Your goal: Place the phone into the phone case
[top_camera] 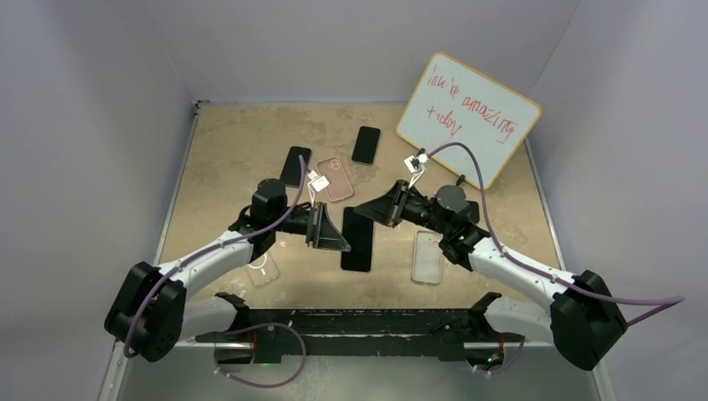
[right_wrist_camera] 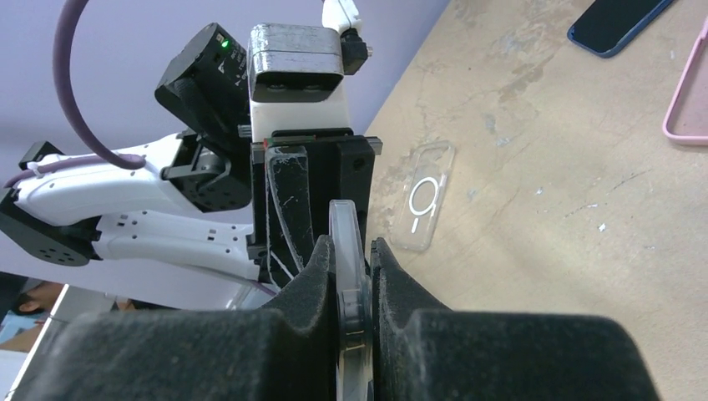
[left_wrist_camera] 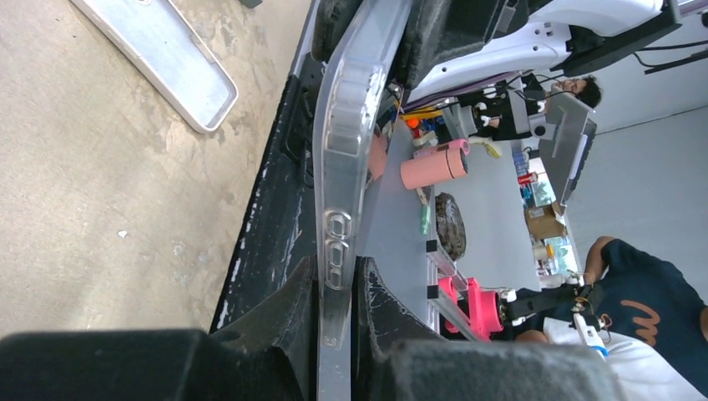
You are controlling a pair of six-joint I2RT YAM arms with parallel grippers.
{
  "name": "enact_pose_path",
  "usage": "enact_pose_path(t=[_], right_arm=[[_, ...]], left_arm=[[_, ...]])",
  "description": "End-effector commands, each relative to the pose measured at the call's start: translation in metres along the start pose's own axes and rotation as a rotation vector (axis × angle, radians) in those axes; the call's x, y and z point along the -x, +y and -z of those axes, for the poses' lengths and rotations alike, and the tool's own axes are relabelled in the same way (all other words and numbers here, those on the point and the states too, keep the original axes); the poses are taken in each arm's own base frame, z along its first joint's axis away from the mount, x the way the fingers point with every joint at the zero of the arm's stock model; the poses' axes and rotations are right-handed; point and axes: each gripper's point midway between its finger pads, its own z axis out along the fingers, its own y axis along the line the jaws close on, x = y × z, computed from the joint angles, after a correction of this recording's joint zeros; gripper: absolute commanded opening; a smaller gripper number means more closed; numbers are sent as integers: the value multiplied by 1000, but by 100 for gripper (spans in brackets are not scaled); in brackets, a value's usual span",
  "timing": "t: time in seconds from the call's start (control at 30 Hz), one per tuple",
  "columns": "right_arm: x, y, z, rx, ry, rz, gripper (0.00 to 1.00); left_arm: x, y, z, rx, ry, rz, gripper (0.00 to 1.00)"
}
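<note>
A black phone [top_camera: 357, 240] sits between my two grippers at the table's middle, with a clear phone case around its edges. My left gripper [top_camera: 331, 228] is shut on the case's left long edge. In the left wrist view the clear rim [left_wrist_camera: 344, 142] with button cutouts runs edge-on between the pads of my left gripper [left_wrist_camera: 336, 280], with the black rail at the table's edge beside it. My right gripper [top_camera: 377, 209] is shut on the top right edge. In the right wrist view its pads pinch the clear rim [right_wrist_camera: 347, 242] at my right gripper [right_wrist_camera: 354, 255]. I cannot tell how far the phone sits in the case.
An empty light grey case [top_camera: 427, 256] lies right of the phone and shows in the left wrist view [left_wrist_camera: 163, 58]. A clear ringed case [top_camera: 263, 269] lies at left [right_wrist_camera: 423, 207]. A pink case [top_camera: 336, 179], two dark phones [top_camera: 294, 165] [top_camera: 366, 144] and a whiteboard [top_camera: 467, 117] lie behind.
</note>
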Motion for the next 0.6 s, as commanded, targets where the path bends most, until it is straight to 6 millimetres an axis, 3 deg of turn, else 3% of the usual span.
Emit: enact_pose_path(t=[0.0,0.2,0.27,0.47,0.57], right_arm=[[11,29,-1,75,-2,64,0],[4,25,4,75,1,50,0],[2,24,5,79,1,33,0],[4,24,2,84,-3,37,0],[6,20,0,70,-9,37,0]], left_arm=[[18,24,-2,141,-65,-14,1],[31,15,0,141,-123,-24,40],[35,13,-1,132,-134,-38,44],[37,25,-6,135,-126,-18,43],[40,25,-8,125,-136,-22,27]])
